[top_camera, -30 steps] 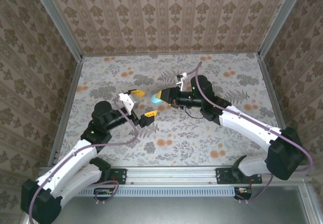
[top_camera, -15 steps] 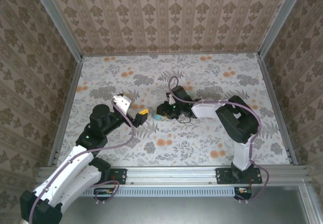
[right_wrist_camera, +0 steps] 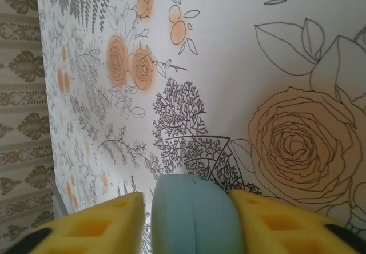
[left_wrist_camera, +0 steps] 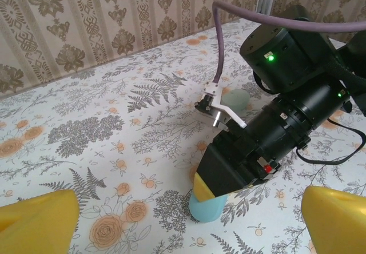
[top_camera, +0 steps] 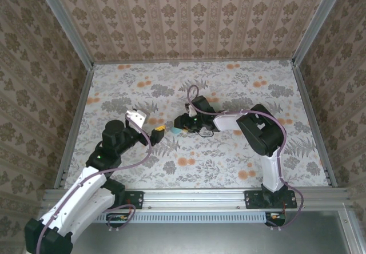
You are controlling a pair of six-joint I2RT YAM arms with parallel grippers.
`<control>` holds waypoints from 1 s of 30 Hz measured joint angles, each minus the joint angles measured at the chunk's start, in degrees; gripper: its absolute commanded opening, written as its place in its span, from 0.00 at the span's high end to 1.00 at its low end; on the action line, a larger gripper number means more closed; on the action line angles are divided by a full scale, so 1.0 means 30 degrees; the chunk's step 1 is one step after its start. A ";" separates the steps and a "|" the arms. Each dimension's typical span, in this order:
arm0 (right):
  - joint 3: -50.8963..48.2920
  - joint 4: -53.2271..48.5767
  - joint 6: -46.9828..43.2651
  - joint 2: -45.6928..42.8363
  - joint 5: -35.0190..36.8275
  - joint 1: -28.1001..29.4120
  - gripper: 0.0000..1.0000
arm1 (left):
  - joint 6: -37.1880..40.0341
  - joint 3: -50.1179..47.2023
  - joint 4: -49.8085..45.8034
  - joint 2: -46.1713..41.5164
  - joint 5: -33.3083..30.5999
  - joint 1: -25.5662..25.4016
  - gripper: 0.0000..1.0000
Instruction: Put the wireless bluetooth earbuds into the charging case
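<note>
The light blue charging case (top_camera: 178, 130) stands closed on the floral table, also seen from the left wrist (left_wrist_camera: 213, 209) and the right wrist (right_wrist_camera: 194, 217). My right gripper (top_camera: 182, 127) reaches down around it. Its yellow fingers (right_wrist_camera: 97, 228) flank the case: a narrow gap shows on one side, while the other finger sits against the case. My left gripper (top_camera: 158, 131) hovers just left of the case, open wide, with its yellow fingertips (left_wrist_camera: 40, 219) at the frame's lower corners and nothing between them. The earbuds are out of view.
A pale green round object (left_wrist_camera: 234, 99) lies on the table behind the right arm's wrist (left_wrist_camera: 286, 116). A purple cable (left_wrist_camera: 220, 42) arcs over that arm. Patterned walls and metal rails (top_camera: 74, 122) enclose the table.
The right arm folded in and brought the case down onto the table. Its jaws have widened off the case. The left gripper drew back slightly to the left.
</note>
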 measured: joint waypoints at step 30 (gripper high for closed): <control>-0.5843 -0.7548 -0.9464 -1.5154 1.7034 -0.3133 0.00 | -0.1239 -0.1399 0.2084 0.3599 -0.5982 0.6251 0.00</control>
